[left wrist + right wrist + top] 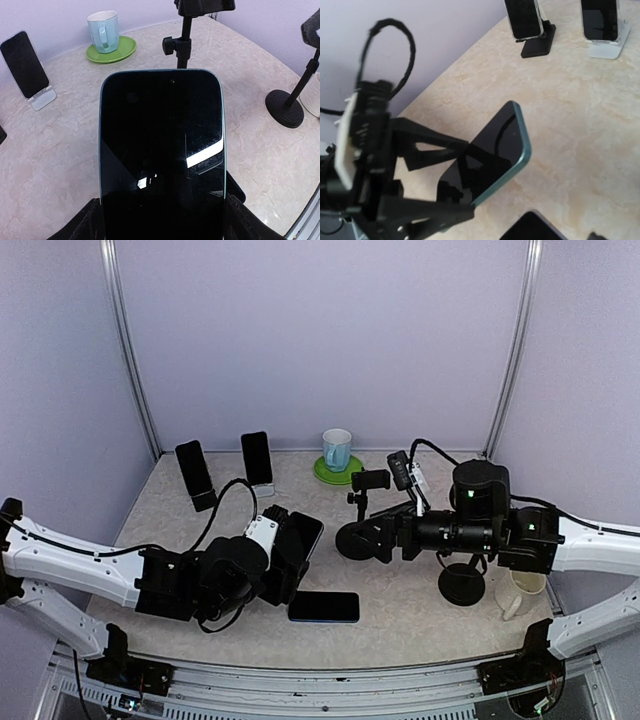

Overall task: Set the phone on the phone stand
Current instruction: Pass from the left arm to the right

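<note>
My left gripper (290, 552) is shut on a teal-edged phone (306, 533), its fingers (427, 150) pressing the phone's long edges. The dark screen (162, 140) fills the left wrist view and hangs tilted above the table. Just beyond its top edge stands the phone stand (370, 480), a black clamp on a thin pole (185, 40) with a round base (352, 540). My right gripper (385, 537) is held high beside that base, open and empty. Its camera looks across at the held phone (505, 145).
A second phone (323, 607) lies flat near the front edge. Two more phones (195, 470) (257, 458) lean on desk stands at the back left. A pale blue mug (337, 449) sits on a green saucer. Another round-based stand (462, 585) and a white jug (520, 592) are on the right.
</note>
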Controlling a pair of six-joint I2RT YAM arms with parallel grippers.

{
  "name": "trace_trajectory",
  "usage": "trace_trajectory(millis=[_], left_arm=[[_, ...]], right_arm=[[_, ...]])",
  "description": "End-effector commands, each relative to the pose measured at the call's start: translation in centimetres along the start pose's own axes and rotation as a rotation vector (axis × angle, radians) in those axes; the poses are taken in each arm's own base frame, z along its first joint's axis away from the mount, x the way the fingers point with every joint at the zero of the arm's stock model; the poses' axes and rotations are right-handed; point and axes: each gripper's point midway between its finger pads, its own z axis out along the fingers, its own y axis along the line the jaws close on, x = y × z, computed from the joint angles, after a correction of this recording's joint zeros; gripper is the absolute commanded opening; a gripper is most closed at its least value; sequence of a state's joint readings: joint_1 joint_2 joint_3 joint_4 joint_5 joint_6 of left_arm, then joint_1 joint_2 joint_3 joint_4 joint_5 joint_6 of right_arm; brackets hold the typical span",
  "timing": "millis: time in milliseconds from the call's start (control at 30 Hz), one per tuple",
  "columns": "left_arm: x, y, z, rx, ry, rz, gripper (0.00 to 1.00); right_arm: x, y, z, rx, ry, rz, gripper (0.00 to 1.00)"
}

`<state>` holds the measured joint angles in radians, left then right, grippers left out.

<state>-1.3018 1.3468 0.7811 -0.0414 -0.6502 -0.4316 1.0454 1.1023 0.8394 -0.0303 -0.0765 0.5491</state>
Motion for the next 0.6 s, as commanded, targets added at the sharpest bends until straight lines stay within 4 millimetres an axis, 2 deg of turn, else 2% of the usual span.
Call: trace_trajectory(millis=[0,233,567], left_arm=[[-5.3,-1.3,-2.2,0.023,-0.168,-0.064,0.44],[-6.1,-2.8,-3.4,0.043,-0.203,-0.059,0.44],[-7.0,-5.3,-4.5,0.06,-0.24,-0.034,0.44]], right_arm=[[-1.6,1.5,0.1,-0.047,-0.042,0.02,0.92],[-2.0,1.8,0.3,-0.066,-0.068,0.061,0.93],[-1.7,2.8,1.8,-0.131,-0.052,0.116,0.93]])
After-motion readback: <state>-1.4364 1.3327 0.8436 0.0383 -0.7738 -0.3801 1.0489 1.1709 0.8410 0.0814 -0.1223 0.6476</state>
